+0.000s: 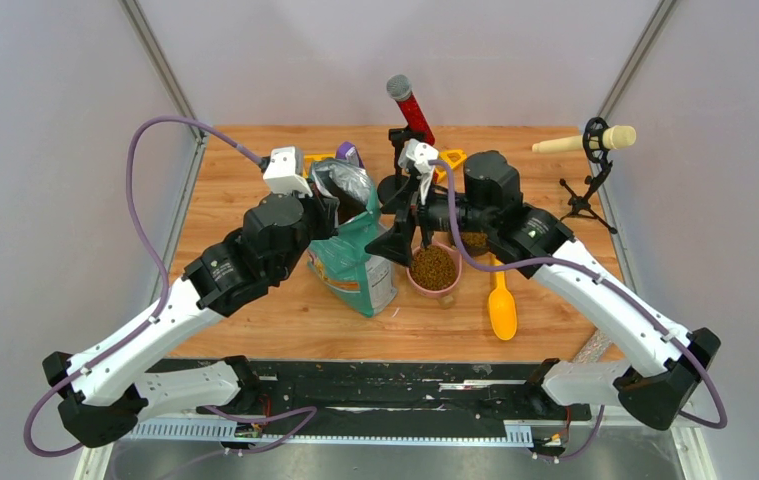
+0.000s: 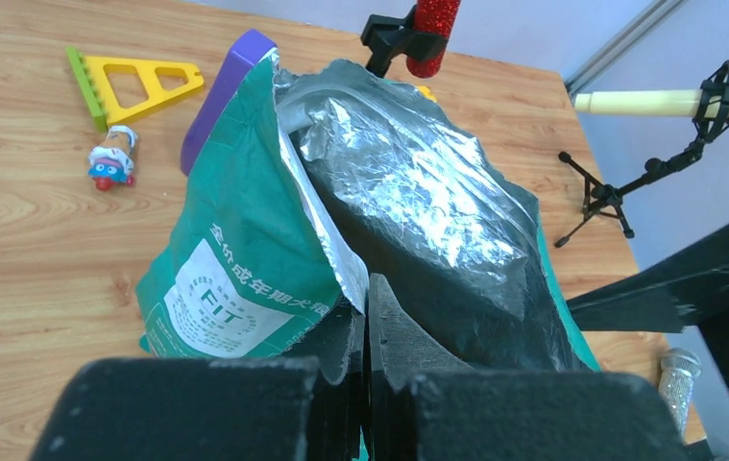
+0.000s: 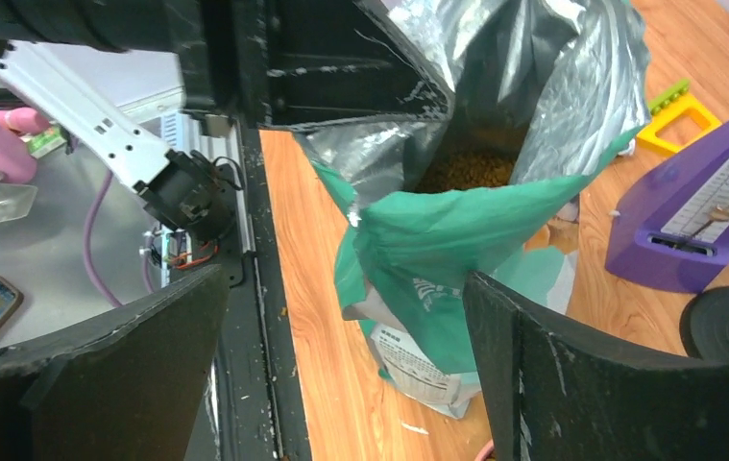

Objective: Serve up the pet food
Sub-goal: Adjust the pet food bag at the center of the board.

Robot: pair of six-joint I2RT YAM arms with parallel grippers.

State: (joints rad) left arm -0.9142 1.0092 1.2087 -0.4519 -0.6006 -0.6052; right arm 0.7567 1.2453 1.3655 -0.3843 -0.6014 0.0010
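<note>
**Left fingers closed on the bag, right fingers wide and empty**

Nearest to the left wrist camera is the left gripper. Its two black fingers are pressed together with no gap, and the rim of the teal-green bag appears to be pinched between them. The bag stands upright on the wooden table with its silver-lined mouth open.

To the right of the bag is the right gripper. Its fingers stand far apart, they hold nothing, and they touch nothing. They are just beside the upper part of the bag.

Further right, the pet food fills a pink bowl, which stands close beside the bag. A yellow scoop lies flat on the table to the right of the bowl, apart from it.

Only the top view shows the bowl and the scoop. It also shows a red microphone at the back and a beige microphone on a stand at the right.

Only the right wrist view looks down into the bag, where more brown kibble lies at the bottom. It also shows a purple box behind the bag.

The left wrist view shows the white label of the bag, a yellow triangle and a small toy figure, both on the table to the left of the bag.
</note>
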